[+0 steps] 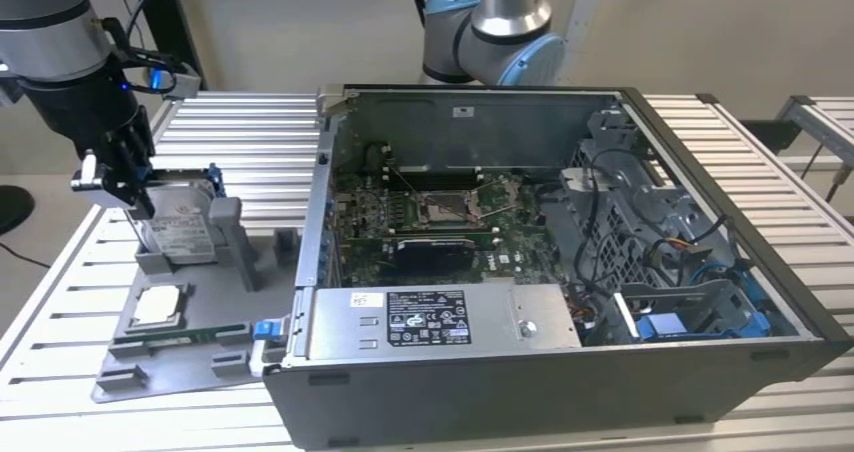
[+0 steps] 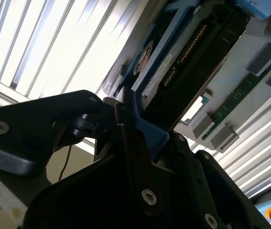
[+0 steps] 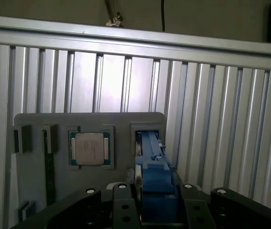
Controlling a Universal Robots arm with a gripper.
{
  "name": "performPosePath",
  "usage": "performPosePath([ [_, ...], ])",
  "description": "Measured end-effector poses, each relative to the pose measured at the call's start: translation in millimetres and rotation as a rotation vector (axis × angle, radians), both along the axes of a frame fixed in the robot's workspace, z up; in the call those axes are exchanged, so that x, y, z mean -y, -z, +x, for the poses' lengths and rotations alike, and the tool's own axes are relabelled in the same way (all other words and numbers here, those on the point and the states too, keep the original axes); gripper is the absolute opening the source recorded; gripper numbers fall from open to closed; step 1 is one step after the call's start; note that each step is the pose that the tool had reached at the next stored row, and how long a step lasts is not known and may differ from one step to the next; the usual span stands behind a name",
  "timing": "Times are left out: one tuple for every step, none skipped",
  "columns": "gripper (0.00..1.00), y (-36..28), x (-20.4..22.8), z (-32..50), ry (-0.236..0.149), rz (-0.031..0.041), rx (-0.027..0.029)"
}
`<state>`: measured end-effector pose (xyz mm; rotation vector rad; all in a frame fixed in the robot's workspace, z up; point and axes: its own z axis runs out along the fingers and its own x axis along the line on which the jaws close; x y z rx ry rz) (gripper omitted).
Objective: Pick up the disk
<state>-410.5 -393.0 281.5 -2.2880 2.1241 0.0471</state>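
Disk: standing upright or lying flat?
Upright. The disk stands on edge in the grey holder slot, with the gripper closed on its top edge.

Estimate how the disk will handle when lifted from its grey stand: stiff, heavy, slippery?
Probably rigid: the disk is a metal slab in a blue bracket, so no flex. Likely heavy for its size; with the pincer shut on one edge, it may pivot. The smooth plastic bracket could slip under a light grip.

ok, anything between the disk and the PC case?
Yes: in the exterior view, a grey upright post of the holder stands between the disk and the case.
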Motion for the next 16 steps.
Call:
performPosePath([
  [0.0, 0.0, 0.0, 0.0, 0.0, 0.0, 0.0],
  [0.0, 0.1, 0.0, 0.0, 0.0, 0.0, 0.0002],
  [0.0, 0.1, 0.0, -0.1, 0.0, 0.0, 0.0003],
  [0.0, -0.2, 0.0, -0.4, 0.0, 0.0, 0.0004],
  [0.0, -0.5, 0.0, -0.5, 0.0, 0.0001, 0.0006],
  [0.0, -1.0, 0.0, -0.8, 0.0, 0.0002, 0.0011],
  [0.0, -2.0, 0.0, -1.0, 0.0, 0.0, 0.0009],
  [0.0, -3.5, 0.0, -1.2, 0.0, 0.0, 0.001],
  [0.0, -6.9, 0.0, -1.6, 0.0, 0.0, 0.0016],
  [0.0, -7.9, 0.0, -1.8, 0.0, 0.0001, 0.0024],
  [0.0, -8.7, 0.0, -2.0, -0.001, 0.0001, 0.0036],
  [0.0, -10.1, 0.0, -2.3, -0.001, 0.0, 0.0047],
  [0.0, -11.5, 0.0, -2.6, -0.001, 0.0001, 0.0057],
  [0.0, -13.1, 0.0, -3.0, -0.002, 0.0001, 0.0061],
  [0.0, -15.2, 0.0, -3.4, -0.002, 0.0, 0.0065],
  [0.0, -17.7, 0.0, -3.8, -0.002, 0.0001, 0.0069],
])
